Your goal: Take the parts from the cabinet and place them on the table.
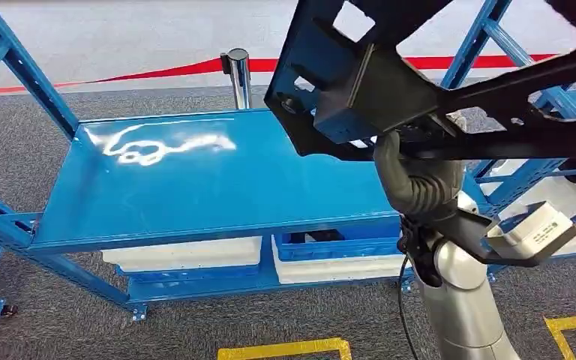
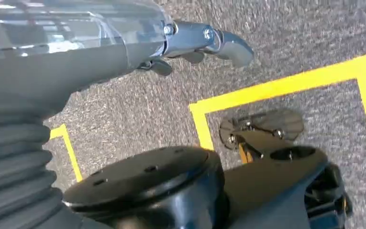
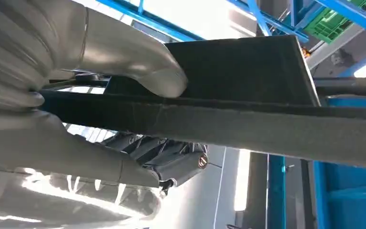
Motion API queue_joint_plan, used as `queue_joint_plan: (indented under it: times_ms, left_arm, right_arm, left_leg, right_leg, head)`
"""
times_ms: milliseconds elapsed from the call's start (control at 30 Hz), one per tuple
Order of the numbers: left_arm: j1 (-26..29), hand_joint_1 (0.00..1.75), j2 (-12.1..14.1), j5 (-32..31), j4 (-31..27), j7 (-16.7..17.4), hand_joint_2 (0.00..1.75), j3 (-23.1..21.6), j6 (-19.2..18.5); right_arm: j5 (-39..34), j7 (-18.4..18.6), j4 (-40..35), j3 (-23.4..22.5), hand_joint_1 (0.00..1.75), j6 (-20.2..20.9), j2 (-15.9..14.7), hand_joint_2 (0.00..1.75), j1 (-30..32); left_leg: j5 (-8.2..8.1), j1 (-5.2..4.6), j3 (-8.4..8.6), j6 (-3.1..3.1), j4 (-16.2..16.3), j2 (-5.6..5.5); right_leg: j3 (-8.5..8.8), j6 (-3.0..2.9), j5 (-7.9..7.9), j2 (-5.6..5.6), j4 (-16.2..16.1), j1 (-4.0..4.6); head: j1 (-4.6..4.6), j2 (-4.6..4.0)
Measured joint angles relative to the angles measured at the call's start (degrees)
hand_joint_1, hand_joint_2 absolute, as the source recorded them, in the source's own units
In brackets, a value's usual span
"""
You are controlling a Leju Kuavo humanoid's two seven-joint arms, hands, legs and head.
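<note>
While the part is still in the air: the risks below are judgements from how things lie now.
Part: a large black frame part (image 1: 420, 82), held up high above the right end of the blue table (image 1: 195, 180), close to the head camera and not yet set down.
Right hand: the right hand (image 1: 412, 176) grips the part from below; in the right wrist view its fingers (image 3: 138, 67) are clamped on a flat bar of the part.
Left hand: the left hand (image 2: 190, 40) hangs over the carpet (image 2: 138, 105), fingers stretched out and holding nothing.
Risk of tilt: one hand carries a wide, long part near one spot, so it may swing or twist in the grip.
Risk of collision: blue rack posts (image 1: 487, 45) stand near the part's far end; a turn could strike them.
Risk at set-down: the part hangs by the table's right edge and could overhang and tip off.
</note>
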Motion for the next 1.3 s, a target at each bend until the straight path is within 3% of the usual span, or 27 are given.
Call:
queue_joint_plan:
  times_ms: [1100, 1300]
  left_arm:
    - [0.0, 0.00, 0.0, -0.9, 0.0, 1.5, 1.75, 0.4, 1.1]
    - [0.0, 0.00, 0.0, -1.0, 0.0, 2.0, 1.75, 0.4, 1.3]
  right_arm:
    - [0.1, -0.3, -0.4, 0.3, 1.75, -0.9, -0.1, 1.75, 0.6]
    - [0.0, -0.3, -0.4, 0.4, 1.75, -1.0, -0.1, 1.75, 0.6]
  left_leg:
    - [0.00, 0.00, 0.00, 0.00, 0.0, 0.00]
    - [-0.16, -0.51, -0.01, 0.22, 0.1, -0.01]
  right_leg:
    - [0.00, 0.00, 0.00, 0.00, 0.0, 0.00]
    - [0.03, 0.12, -0.03, 0.00, -0.1, -0.25]
  head:
    - [0.00, 0.00]
    - [-0.07, 0.00]
